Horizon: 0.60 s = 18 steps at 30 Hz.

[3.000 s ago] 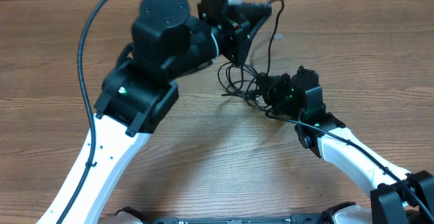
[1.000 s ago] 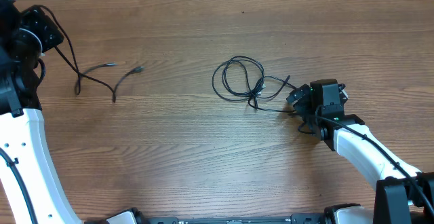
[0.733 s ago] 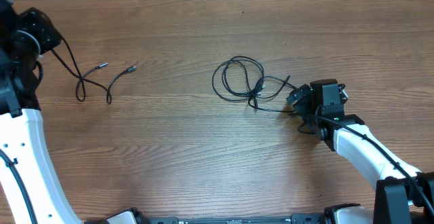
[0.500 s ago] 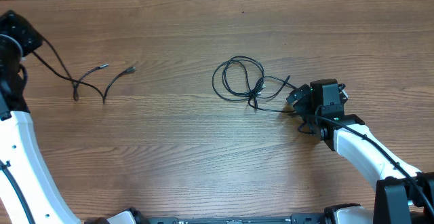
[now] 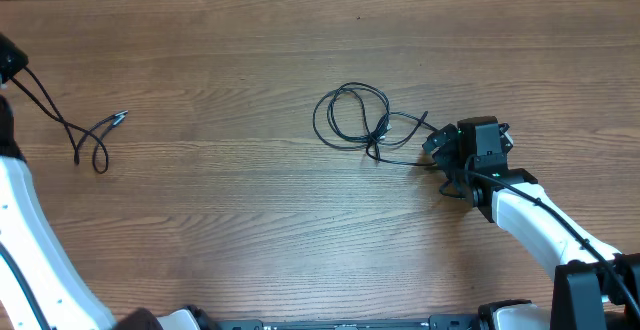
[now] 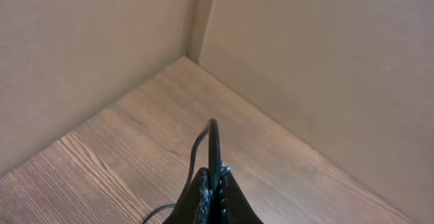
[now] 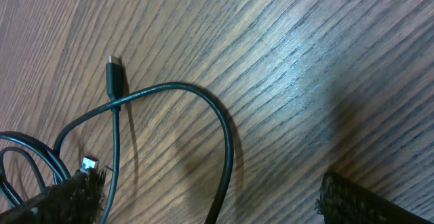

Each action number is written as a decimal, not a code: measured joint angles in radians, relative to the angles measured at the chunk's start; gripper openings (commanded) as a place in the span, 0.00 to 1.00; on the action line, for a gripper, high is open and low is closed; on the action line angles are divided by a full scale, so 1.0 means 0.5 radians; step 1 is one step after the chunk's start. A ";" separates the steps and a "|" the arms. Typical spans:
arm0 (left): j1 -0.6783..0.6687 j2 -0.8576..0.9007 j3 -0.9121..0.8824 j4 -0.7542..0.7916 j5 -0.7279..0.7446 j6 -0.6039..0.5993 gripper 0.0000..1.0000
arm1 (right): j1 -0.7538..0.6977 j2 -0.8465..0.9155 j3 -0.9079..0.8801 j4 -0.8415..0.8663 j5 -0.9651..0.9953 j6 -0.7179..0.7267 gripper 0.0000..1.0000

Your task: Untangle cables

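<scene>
One thin black cable hangs apart at the far left, trailing from my left gripper at the frame edge to a small loop and a pale tip. In the left wrist view my left gripper is shut on that cable, which sticks out past the fingertips. The other cables lie looped together at the table's middle. My right gripper rests just right of them, open. In the right wrist view a cable runs between its fingers untouched, with a plug end and a silvery tip nearby.
Wooden table all round. In the left wrist view two tan walls meet at a corner just beyond the table's edge. The right arm's white link stretches to the lower right.
My left gripper has moved farther left and carried its cable through the air, away from the looped cables. The right arm and the looped cables have not moved.
</scene>
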 measured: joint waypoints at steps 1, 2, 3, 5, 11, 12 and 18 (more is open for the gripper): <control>0.002 0.037 0.000 0.013 -0.011 -0.001 0.04 | 0.000 0.000 0.000 0.002 0.000 0.000 1.00; 0.002 0.096 0.000 0.050 -0.027 0.000 0.04 | 0.000 0.000 0.000 0.001 0.000 0.000 1.00; 0.002 0.133 0.000 0.081 -0.038 0.000 0.04 | 0.000 0.000 0.000 0.002 0.000 0.001 1.00; 0.002 0.220 0.000 0.233 -0.063 -0.001 0.04 | 0.000 0.001 0.000 0.001 0.001 0.000 1.00; 0.002 0.381 0.000 0.847 -0.020 -0.002 0.04 | 0.000 0.001 0.000 0.000 0.001 0.000 1.00; 0.002 0.406 0.002 1.023 -0.005 -0.002 0.04 | 0.000 0.001 0.000 0.001 0.000 -0.002 1.00; 0.002 0.507 0.049 2.045 -0.024 -0.032 0.09 | 0.000 0.002 0.000 0.001 0.000 -0.001 1.00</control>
